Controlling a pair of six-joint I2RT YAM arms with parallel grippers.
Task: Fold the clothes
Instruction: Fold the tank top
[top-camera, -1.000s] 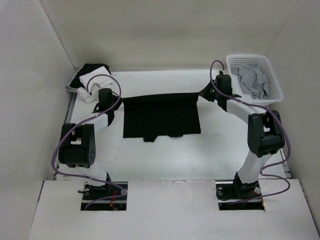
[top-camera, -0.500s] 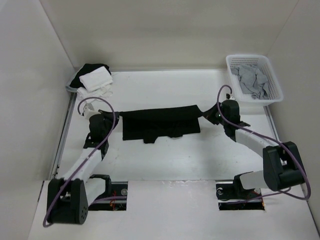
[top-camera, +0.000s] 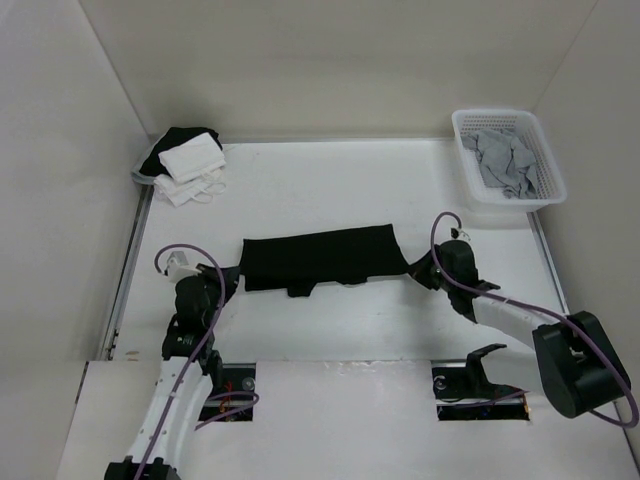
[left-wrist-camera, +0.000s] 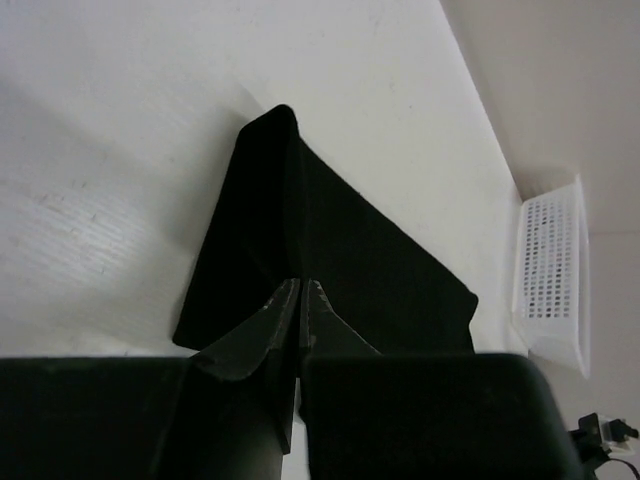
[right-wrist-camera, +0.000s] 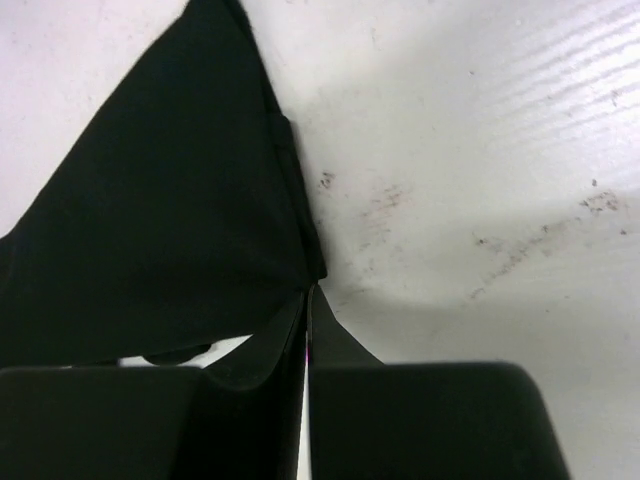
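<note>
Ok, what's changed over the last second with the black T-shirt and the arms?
Both arms drew back toward their bases. The left gripper and right gripper, shut on the ends of the plain black thin T-shirt, pulled its far edge nearer, leaving a narrower band. Nothing let go. The white plastic basket, its light grey garment and the white-and-black cloth pile stayed put.
</note>
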